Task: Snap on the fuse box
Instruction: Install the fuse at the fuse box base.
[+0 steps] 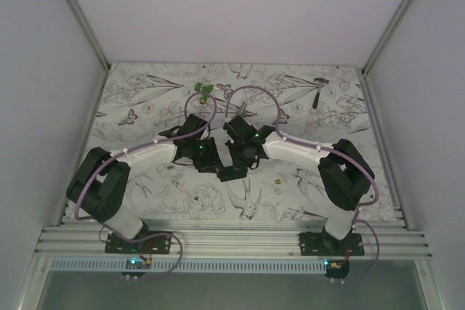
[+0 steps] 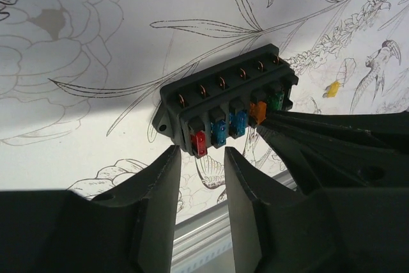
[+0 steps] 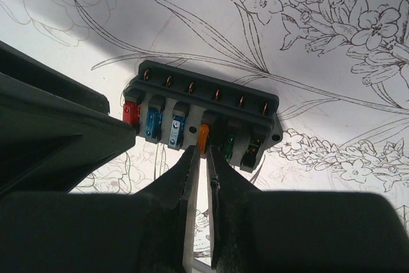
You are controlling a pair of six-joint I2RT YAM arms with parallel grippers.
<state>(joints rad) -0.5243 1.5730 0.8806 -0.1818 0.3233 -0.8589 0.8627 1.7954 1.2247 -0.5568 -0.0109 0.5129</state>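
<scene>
The fuse box [image 2: 223, 103] is a black block with a row of red, blue, orange and green fuses on its face. It lies on the flower-printed table between both arms, and in the top view the fuse box [image 1: 232, 173] shows just nearer than the two wrists. My left gripper [image 2: 202, 158] is open, its tips just short of the end with the red fuse [image 2: 199, 143], with nothing between them. My right gripper [image 3: 204, 151] is pinched narrowly on the orange fuse [image 3: 203, 136] in the middle of the row. The right gripper's fingers [image 2: 300, 132] also show reaching in from the right.
A green clip-like piece [image 1: 205, 90] lies at the back centre. A grey metal tool [image 1: 317, 92] lies at the back right. A tiny yellow bit [image 2: 331, 89] sits on the table [image 1: 145, 99] right of the box. The aluminium rail [image 1: 232, 237] runs along the near edge.
</scene>
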